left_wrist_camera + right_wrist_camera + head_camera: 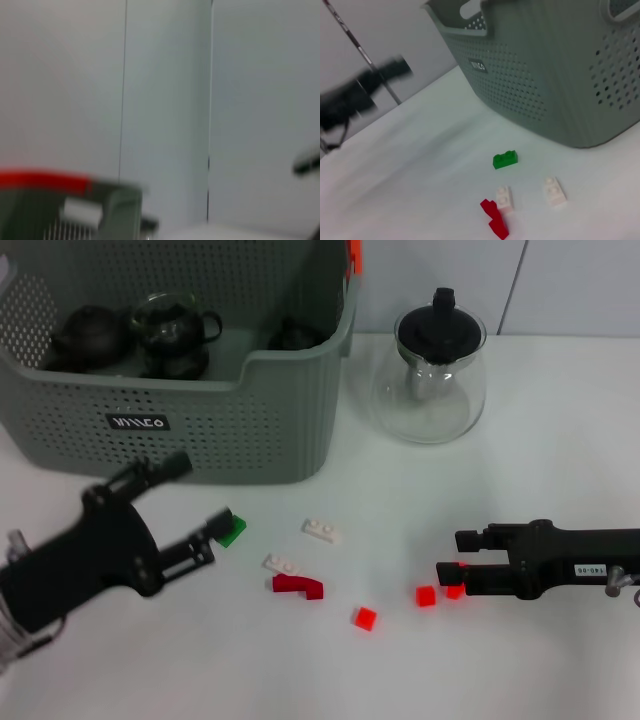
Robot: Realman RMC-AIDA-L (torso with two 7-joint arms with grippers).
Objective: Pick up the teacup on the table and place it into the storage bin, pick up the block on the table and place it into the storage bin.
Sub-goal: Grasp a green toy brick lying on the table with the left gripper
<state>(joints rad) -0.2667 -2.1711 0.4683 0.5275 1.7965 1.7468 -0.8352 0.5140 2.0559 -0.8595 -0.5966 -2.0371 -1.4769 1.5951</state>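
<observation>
The grey-green storage bin (250, 415) stands at the back left, seen close in the right wrist view (545, 75). Dark tea ware (165, 330) sits inside it, and I cannot tell which piece is the teacup; no teacup shows on the table. Loose blocks lie in front: a green block (232, 531) (505, 159), a dark red block (298, 585) and small red blocks (426, 595). My left gripper (203, 493) hangs open and empty just left of the green block. My right gripper (450, 555) is open low over the table, beside the small red blocks.
A clear glass teapot (430, 375) with a black lid stands right of the bin. Two white blocks (321, 530) (282, 563) lie between the green and dark red ones. Another small red block (365, 618) sits nearer the front. The left wrist view shows only the bin's corner (120, 205) and wall.
</observation>
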